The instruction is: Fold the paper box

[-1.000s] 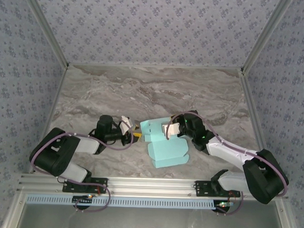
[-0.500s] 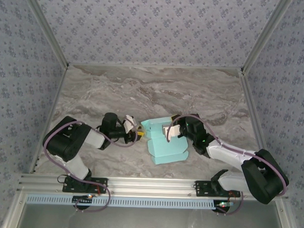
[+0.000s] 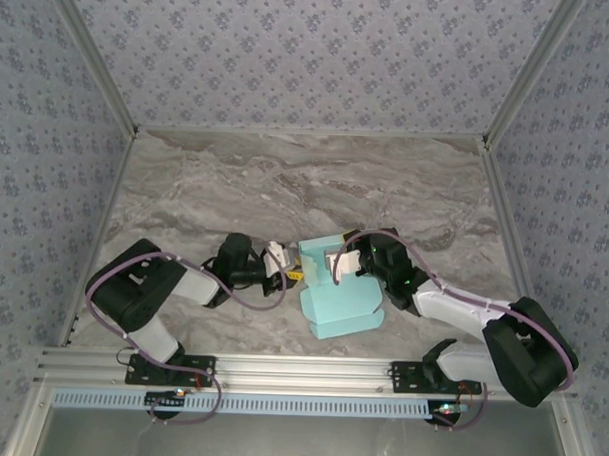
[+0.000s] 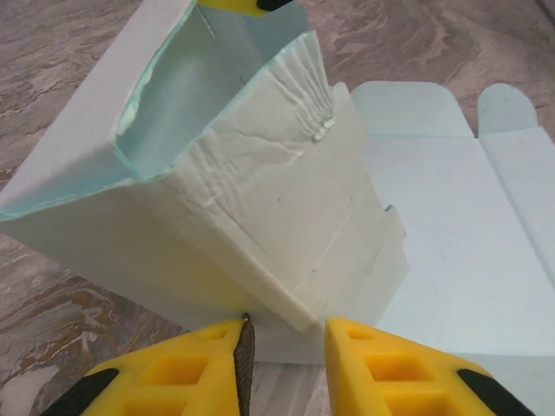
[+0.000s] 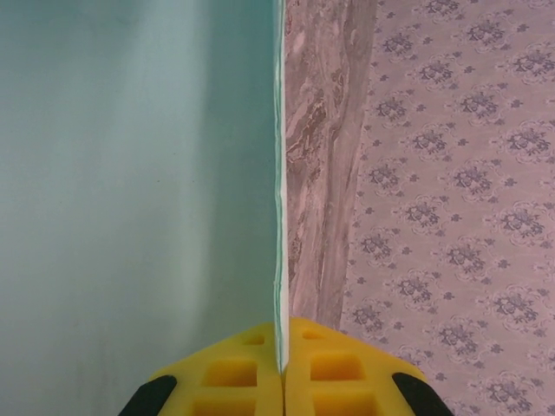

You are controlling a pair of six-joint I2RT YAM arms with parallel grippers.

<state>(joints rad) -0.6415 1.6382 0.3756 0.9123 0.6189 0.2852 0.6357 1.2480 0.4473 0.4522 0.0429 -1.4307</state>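
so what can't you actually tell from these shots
- Left wrist view: whether the left gripper touches the paper box; bottom edge crops its fingers.
- Right wrist view: the box's shape; its own panel, pinched by the right gripper, blocks it.
- Top view: folds too small.

One paper box [image 3: 347, 310], two grippers (left gripper [image 3: 293, 275], right gripper [image 3: 334, 273]).

Left wrist view: paper box [image 4: 260, 217] cropped at top and right edges, left claw [image 4: 286, 334] fingers cropped at bottom. Right wrist view: box panel runs off left edge, hides worktop [image 5: 316, 156] behind it. Top view: claw-to-box contact too small to tell.
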